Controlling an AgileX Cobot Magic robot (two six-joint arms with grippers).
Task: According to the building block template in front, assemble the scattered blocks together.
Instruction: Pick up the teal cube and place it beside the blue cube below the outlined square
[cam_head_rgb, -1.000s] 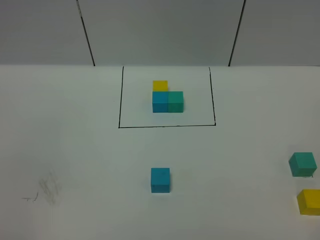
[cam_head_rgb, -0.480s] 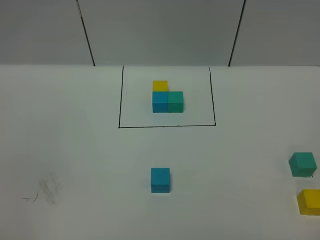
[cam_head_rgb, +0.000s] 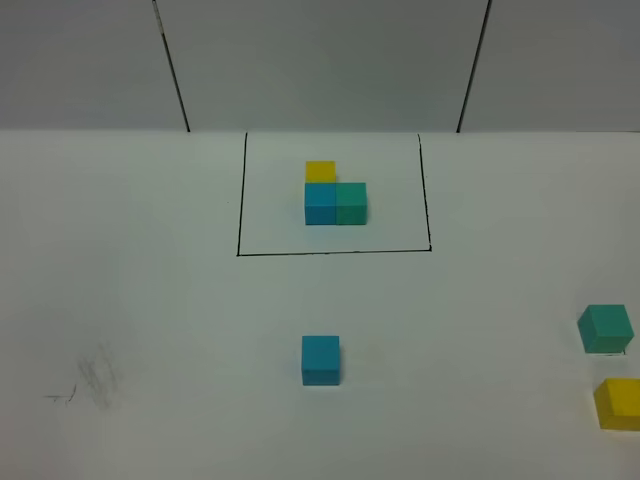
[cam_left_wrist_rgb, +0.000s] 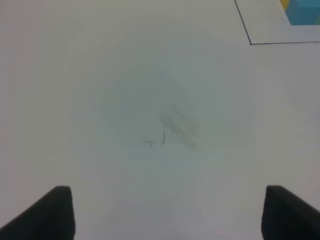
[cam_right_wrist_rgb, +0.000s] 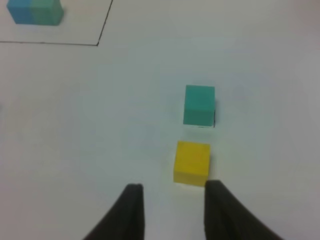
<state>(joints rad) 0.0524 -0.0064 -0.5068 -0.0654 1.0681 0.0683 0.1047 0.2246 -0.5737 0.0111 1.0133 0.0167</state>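
Neither of my pincers shows from the high camera. The L-shaped template of three small cubes (cam_head_rgb: 335, 195) sits inside its thin black drawn rectangle (cam_head_rgb: 240, 200) at the far middle of the white table (cam_head_rgb: 150, 300). The loose sky-blue matte cube (cam_head_rgb: 320, 360) lies alone in front of the template. The loose teal-green matte cube (cam_head_rgb: 605, 329) and the loose yellow matte cube (cam_head_rgb: 618, 404) lie near each other, apart, at that view's right edge, on my right arm's side. My left wrist camera shows my left pincer (cam_left_wrist_rgb: 167, 195) spread wide and empty over bare table with a faint grey smudge (cam_left_wrist_rgb: 177, 130). It catches one corner of the template and no loose cube. Only my right wrist camera shows my right pincer (cam_right_wrist_rgb: 173, 186), parted narrowly and holding nothing. The yellow cube lies just ahead of its fingertips, offset toward one finger, with the teal-green cube beyond it. A cube has no long axis to match, so I judge this pincer must widen and shift sideways before closing on the yellow one.
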